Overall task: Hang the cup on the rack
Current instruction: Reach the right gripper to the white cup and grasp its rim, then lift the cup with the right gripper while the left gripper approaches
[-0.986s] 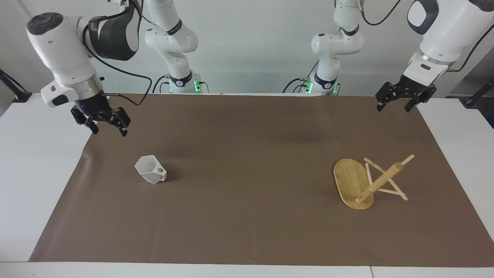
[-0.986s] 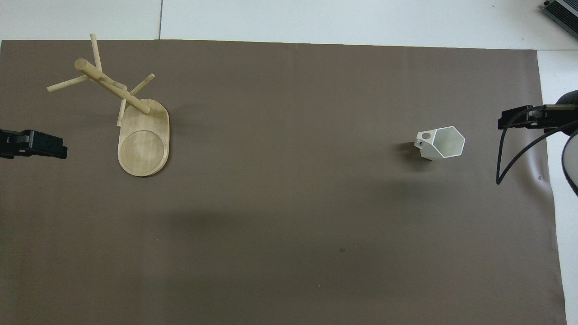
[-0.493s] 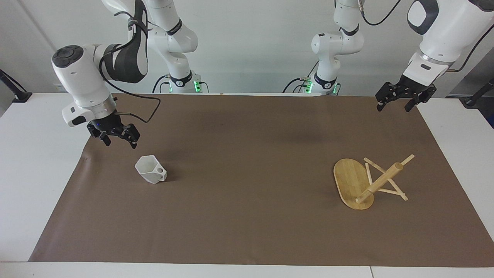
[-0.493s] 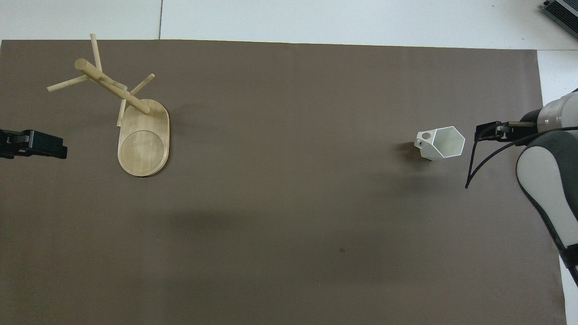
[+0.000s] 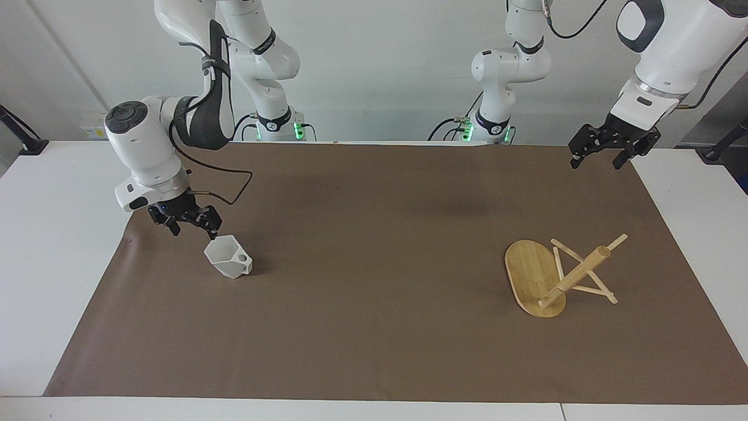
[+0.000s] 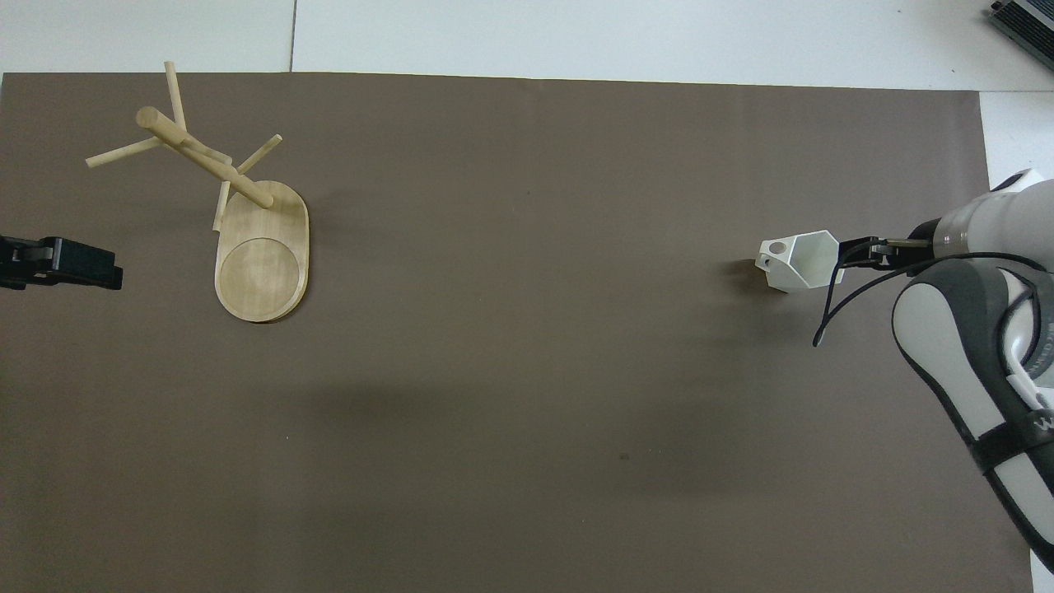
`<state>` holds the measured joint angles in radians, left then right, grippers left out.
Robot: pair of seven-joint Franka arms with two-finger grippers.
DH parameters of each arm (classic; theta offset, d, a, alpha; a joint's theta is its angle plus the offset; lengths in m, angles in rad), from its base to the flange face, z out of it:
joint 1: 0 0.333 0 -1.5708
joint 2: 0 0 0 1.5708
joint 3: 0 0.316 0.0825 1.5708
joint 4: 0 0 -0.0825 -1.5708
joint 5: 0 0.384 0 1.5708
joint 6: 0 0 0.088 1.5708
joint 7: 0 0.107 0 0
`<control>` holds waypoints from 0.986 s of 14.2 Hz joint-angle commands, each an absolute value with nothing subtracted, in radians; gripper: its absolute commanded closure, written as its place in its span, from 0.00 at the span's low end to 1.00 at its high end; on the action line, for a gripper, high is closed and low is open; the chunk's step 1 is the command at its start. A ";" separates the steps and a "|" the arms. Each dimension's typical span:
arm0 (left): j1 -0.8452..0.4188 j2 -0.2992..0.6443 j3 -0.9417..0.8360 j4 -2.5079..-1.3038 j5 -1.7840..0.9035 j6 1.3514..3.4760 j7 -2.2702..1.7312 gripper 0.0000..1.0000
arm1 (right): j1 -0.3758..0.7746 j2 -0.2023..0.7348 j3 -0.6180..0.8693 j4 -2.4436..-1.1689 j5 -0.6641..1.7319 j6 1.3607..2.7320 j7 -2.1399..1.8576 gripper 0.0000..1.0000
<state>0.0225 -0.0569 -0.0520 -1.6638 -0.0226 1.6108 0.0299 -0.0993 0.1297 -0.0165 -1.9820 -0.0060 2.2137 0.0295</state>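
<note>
having dropped toward the cup [image 5: 228, 260] since a second ago, the right end effector [image 5: 193, 231] hangs released by its rim. the left end effector [image 5: 602, 156] waits, released, cut off overhead. the rack [image 5: 558, 275] stands upright on the tabletop [image 5: 374, 327].

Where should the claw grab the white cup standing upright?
Probably pinch the rim wall of the cup. Its hexagonal mouth opens upward, where the open right claw hovers; the pierced handle faces the rack and stays free for hanging.
</note>
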 commanded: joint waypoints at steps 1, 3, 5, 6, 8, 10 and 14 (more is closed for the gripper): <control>0.034 -0.080 -0.060 -1.687 -0.002 1.605 0.020 0.00 | -0.104 0.130 -0.014 -2.019 -0.009 2.267 0.070 0.00; 0.032 -0.080 -0.060 -1.687 -0.003 1.605 0.020 0.00 | -0.104 0.138 -0.014 -2.026 -0.009 2.283 0.071 0.00; 0.034 -0.080 -0.060 -1.687 -0.003 1.605 0.020 0.00 | -0.104 0.152 -0.014 -2.029 -0.009 2.287 0.072 0.00; 0.032 -0.080 -0.060 -1.687 -0.003 1.605 0.020 0.00 | -0.104 0.156 -0.014 -2.031 -0.009 2.304 0.077 0.00; 0.034 -0.080 -0.061 -1.687 -0.003 1.605 0.020 0.00 | -0.104 0.158 -0.014 -2.046 -0.009 2.329 0.101 0.00; 0.032 -0.080 -0.060 -1.687 -0.003 1.605 0.020 0.00 | -0.104 0.158 -0.014 -2.046 -0.009 2.333 0.120 0.00; 0.034 -0.080 -0.060 -1.687 -0.003 1.605 0.020 0.00 | -0.104 0.160 -0.012 -2.046 -0.009 2.333 0.195 0.00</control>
<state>0.0225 -0.0569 -0.0520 -1.6638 -0.0226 1.6108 0.0299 -0.0992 0.1654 -0.0165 -2.0291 -0.0060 2.3073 0.1579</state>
